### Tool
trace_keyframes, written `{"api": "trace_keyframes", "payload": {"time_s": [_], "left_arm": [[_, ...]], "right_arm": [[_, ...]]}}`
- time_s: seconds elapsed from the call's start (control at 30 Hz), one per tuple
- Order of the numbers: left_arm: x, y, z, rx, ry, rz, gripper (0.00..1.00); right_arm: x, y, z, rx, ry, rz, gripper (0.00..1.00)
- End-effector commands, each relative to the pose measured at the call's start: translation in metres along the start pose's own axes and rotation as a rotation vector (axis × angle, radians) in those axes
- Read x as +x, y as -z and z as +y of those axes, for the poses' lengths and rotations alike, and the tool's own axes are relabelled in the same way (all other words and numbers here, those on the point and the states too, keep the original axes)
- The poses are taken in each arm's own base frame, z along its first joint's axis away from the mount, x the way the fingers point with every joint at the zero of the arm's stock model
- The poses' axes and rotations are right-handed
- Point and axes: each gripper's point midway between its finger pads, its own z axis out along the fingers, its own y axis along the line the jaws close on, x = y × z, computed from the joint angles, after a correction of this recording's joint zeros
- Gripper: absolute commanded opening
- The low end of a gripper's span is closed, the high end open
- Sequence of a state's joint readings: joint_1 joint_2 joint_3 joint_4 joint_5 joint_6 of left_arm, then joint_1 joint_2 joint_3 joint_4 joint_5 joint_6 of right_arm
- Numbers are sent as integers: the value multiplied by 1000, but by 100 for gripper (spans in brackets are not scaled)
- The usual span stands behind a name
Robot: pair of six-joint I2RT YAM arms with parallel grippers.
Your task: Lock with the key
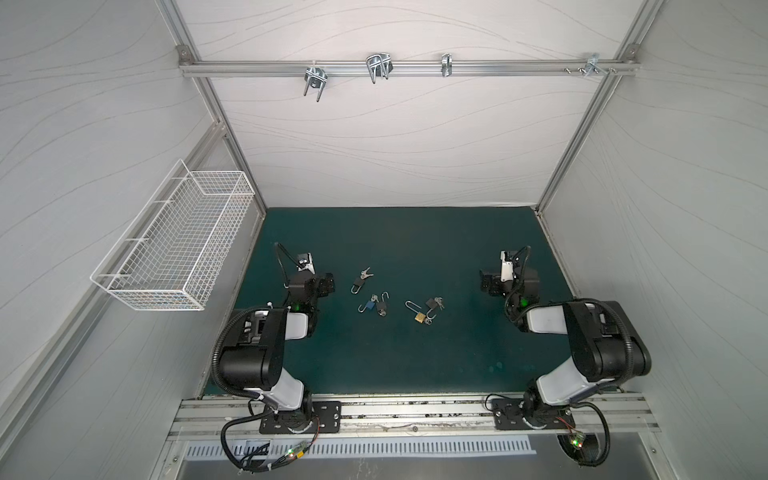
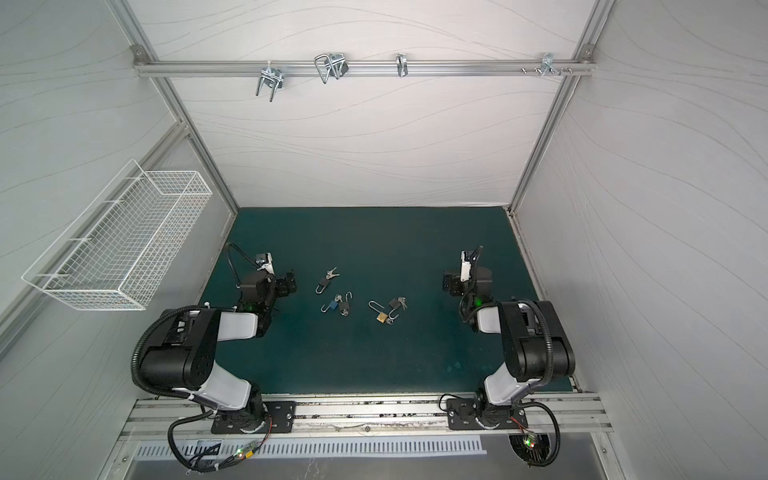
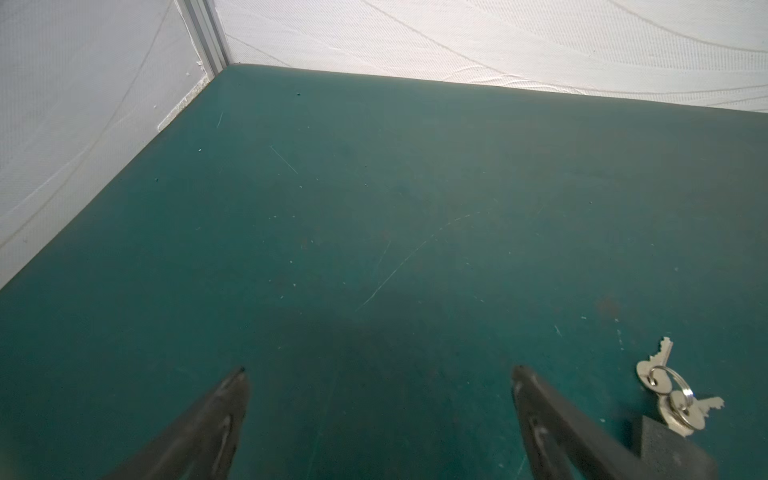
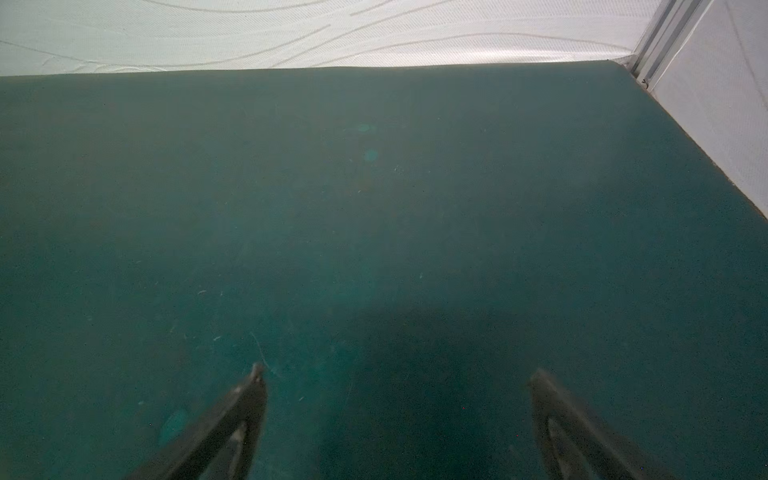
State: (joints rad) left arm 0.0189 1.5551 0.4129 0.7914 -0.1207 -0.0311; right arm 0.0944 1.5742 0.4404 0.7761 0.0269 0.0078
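Several padlocks lie mid-mat in both top views, their shackles apparently open. A black padlock (image 1: 358, 286) has a ring of silver keys (image 1: 365, 273). Nearer the front lie a blue padlock (image 1: 369, 306) and a dark padlock (image 1: 381, 307), then a brass padlock (image 1: 419, 317) and another black padlock (image 1: 431, 304) with keys. My left gripper (image 3: 380, 369) is open over bare mat, left of the first padlock; its keys (image 3: 665, 386) lie just outside one finger. My right gripper (image 4: 397, 370) is open and empty, right of the locks.
A green mat (image 1: 399, 361) covers the floor between white walls. A white wire basket (image 1: 174, 245) hangs on the left wall. Metal hooks (image 1: 377, 66) hang from the rail on the back wall. Both arm bases stand on the front rail (image 1: 415, 411).
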Motion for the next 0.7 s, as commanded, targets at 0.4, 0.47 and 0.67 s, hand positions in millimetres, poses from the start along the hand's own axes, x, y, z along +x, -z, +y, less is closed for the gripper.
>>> {"api": "trace_keyframes", "payload": {"time_s": [0.4, 0.47, 0.67], "left_arm": [[-18, -2, -2, 10, 9, -57, 99], [-18, -2, -1, 10, 9, -57, 99], [-19, 0, -1, -13, -4, -70, 99]], "right_arm": [[-7, -1, -1, -18, 8, -10, 99], [-6, -2, 0, -19, 8, -7, 99], [-7, 0, 0, -22, 9, -13, 99]]}}
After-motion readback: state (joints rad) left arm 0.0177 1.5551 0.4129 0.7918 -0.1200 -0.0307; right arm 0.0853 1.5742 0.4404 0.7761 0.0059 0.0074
